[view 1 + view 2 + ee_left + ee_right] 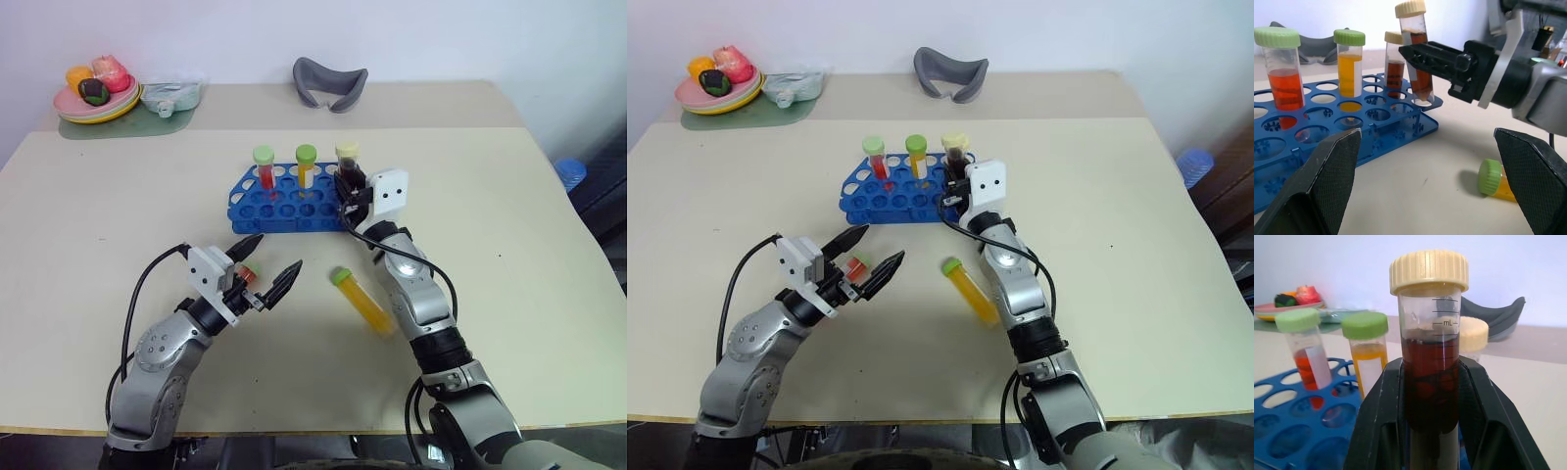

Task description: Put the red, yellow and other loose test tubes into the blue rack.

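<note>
The blue rack (284,208) stands mid-table with a red tube (265,166), a yellow tube (306,164) and a brown, cream-capped tube (1394,66) upright in its far row. My right gripper (345,189) is shut on a second dark brown tube (1431,362), which it holds upright with its tip at a hole in the rack's near right corner. A loose yellow tube (361,298) with a green cap lies on the table in front of the rack. My left gripper (278,253) hovers open left of it. A small red thing (247,275) with a green end shows between its fingers, mostly hidden.
At the back left, a plate (90,110) of toy food sits on a green mat beside a pale green item (171,96). A grey curved object (330,83) lies behind the rack. A blue object (570,173) stands off the table's right edge.
</note>
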